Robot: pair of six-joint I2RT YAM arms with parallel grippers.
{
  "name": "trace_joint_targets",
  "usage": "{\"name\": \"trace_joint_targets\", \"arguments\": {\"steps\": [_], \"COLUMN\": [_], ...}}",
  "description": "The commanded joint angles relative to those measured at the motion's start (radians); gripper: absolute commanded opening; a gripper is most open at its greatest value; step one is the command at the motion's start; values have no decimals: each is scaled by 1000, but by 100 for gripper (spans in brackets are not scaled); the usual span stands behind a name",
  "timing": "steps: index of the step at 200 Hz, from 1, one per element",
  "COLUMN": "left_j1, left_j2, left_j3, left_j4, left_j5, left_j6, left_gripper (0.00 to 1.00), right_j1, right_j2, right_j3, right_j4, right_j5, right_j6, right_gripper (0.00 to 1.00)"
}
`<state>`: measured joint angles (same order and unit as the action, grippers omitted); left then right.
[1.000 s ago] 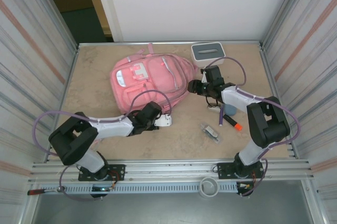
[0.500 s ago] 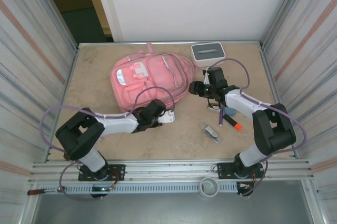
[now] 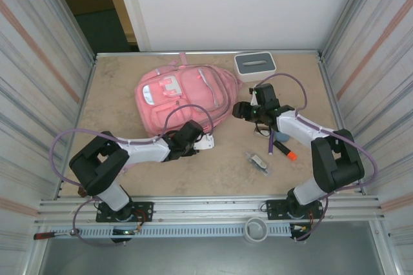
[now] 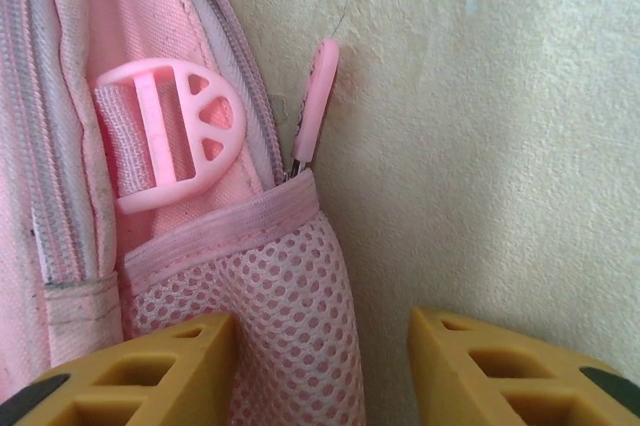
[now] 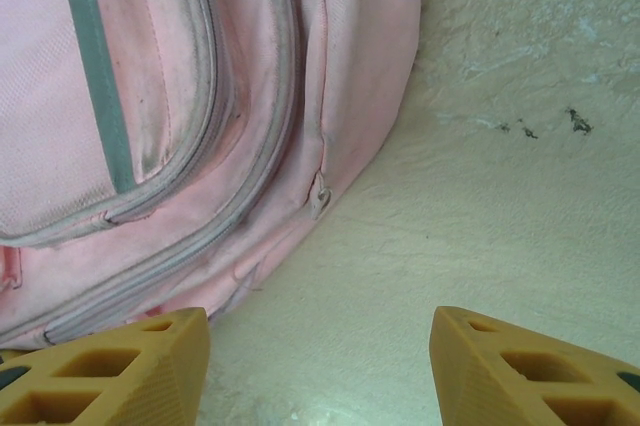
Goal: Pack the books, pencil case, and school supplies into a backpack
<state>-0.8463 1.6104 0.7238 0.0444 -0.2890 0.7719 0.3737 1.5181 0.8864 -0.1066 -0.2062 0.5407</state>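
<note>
The big soft pink cloth backpack point(image 3: 184, 97) lies at 11 o'clock on the sandy table point(image 3: 116, 107). At its 5 o'clock, the left gripper point(image 3: 204, 144) has its fingers apart, with a pink mesh pocket point(image 4: 290, 326) between them. At its 3 o'clock, the right gripper point(image 3: 237, 111) is apart too and holds nothing. The orange-tipped dark marker point(image 3: 284, 152) lies at the table's 4 o'clock.

White box point(image 3: 255, 65) with grey top, long slot in top. Sits at back of table point(image 3: 116, 97), right of middle, close to back edge. Table top sandy beige, bumpy, few dark specks point(image 5: 545, 126). Plain white wall point(image 3: 245, 4) behind table. Striped side walls point(image 3: 39, 68) left and right. Dark doorway point(image 3: 97, 26) at back left. Metal rail point(image 3: 206, 205) along near edge. Small white round cup point(image 3: 256, 229) below rail, right of middle. Tiny red thing point(image 3: 40, 236) far left below rail, too small to tell.
</note>
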Motion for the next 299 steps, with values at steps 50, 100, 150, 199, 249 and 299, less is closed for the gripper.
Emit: {"name": "trace_joint_targets", "arguments": {"steps": [50,100,150,199,249,299], "left_j1": [8,7,28,137,197,228], "left_j2": [47,31,-136,-281,-350,-385], "left_j3": [18,27,17,37,37,31], "left_j4": [-78,-71,-60,-116,-117,-112], "left_j5": [-2,-31,85,313,420,465], "left_j6": [-55,-86,-162,-268,-299,-315], "left_gripper": [44,7,0,0,0,0], "right_j1": [16,84,126,275,447,530], "right_j2": [-102,-159,-288,-372,-217,13], "right_j3": [-48,-72,-174,-256,-331,-302], "right_j4": [-56,-127,-79,120,475,683], "right_j5": [18,132,95,94,245,337], "right_j6": [-21,-68,-189,-347,-492,-564], "right_gripper": [61,62,63,62,55,53]}}
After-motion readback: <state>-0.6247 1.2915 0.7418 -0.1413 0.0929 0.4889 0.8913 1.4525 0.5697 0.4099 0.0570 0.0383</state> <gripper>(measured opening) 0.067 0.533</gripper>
